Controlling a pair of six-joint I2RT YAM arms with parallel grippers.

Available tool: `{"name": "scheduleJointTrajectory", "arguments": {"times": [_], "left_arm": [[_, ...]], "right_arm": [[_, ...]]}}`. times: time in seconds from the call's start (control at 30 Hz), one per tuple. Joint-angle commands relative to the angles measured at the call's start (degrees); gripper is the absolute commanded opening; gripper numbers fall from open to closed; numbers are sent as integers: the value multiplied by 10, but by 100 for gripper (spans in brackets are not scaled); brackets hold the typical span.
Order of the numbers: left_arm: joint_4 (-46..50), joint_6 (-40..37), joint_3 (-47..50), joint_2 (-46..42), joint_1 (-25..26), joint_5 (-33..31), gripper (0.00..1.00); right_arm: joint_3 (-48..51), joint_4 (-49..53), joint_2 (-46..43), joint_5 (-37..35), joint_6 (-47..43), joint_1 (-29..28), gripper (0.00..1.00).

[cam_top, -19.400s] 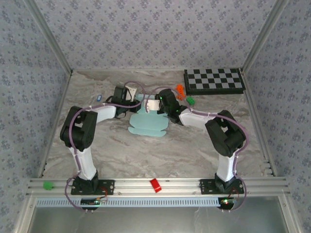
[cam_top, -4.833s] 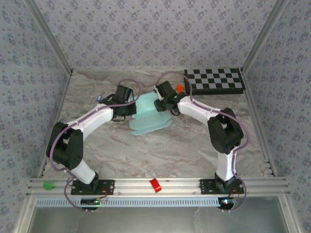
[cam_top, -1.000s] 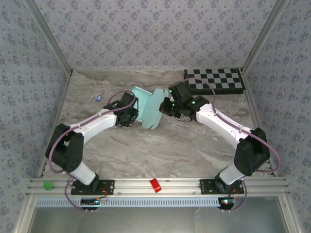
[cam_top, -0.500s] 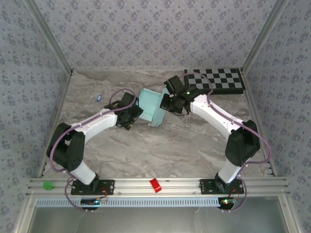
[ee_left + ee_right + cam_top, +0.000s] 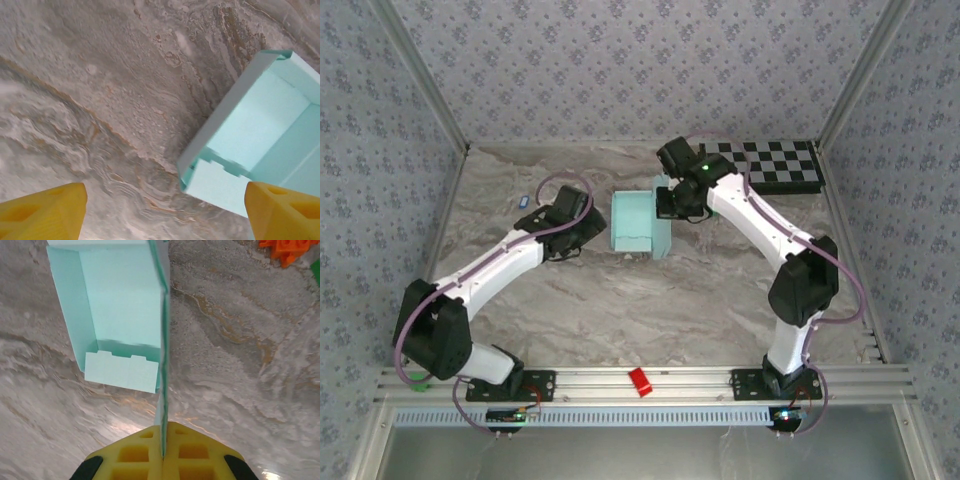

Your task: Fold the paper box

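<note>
Releasing paper box (image 5: 635, 220) — left gripper (image 5: 162, 212)

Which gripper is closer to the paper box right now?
Right. The right gripper is shut on an upright side panel of the paper box; the left gripper hangs open just left of it, not touching.

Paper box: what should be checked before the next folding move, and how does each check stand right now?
1. Right tool clamps a side wall of the paper box: ok, the thin card edge sits between its yellow fingers.
2. Left tool open and apart from the box: ok, nothing lies between its fingers.
3. Side walls raised: ok, the box forms an open tray.
4. Tabbed end flap locked in place: cannot tell.
5. Box base flat on the table: cannot tell.
6. Orange blocks apart from the box: ok.
</note>
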State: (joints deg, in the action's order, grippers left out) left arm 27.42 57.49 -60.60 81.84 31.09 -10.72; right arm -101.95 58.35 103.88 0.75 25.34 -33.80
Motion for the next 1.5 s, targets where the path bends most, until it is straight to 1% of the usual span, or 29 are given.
{"name": "scheduleJointTrajectory", "arguments": {"times": [0.0,0.1,0.2,0.33,0.47,0.57,0.67,0.83,0.93,1.0,1.07,1.33,1.47], "left_arm": [[25,-139,-22,-9,-18,9,81],[21,-201,-22,-8,-40,51,80],[32,-231,-27,-1,-60,76,78],[40,-249,-29,7,-77,89,76],[35,-256,-25,19,-88,98,76],[30,-259,-26,33,-93,110,76],[27,-259,-30,47,-93,116,75],[21,-255,-26,59,-93,120,73],[7,-247,-8,56,-93,121,72],[-5,-240,7,52,-93,125,69],[-15,-232,20,50,-93,131,67],[-79,-218,71,47,-91,210,56],[-107,-212,92,45,-85,230,53]], "right_arm": [[-43,85,13,-22,-129,-8,0],[-78,129,30,-3,-185,-8,0],[-117,169,51,-1,-231,-10,0],[-139,183,62,-12,-311,-19,0],[-142,188,61,-9,-400,-40,0],[-146,191,67,-15,-447,-57,0],[-159,199,84,-39,-490,-72,0],[-204,227,124,-86,-533,-92,0],[-237,238,152,-117,-560,-101,0],[-250,239,167,-146,-580,-104,0],[-248,222,169,-158,-598,-106,2],[-269,212,175,-171,-603,-118,14],[-274,205,171,-166,-605,-122,24]]}}
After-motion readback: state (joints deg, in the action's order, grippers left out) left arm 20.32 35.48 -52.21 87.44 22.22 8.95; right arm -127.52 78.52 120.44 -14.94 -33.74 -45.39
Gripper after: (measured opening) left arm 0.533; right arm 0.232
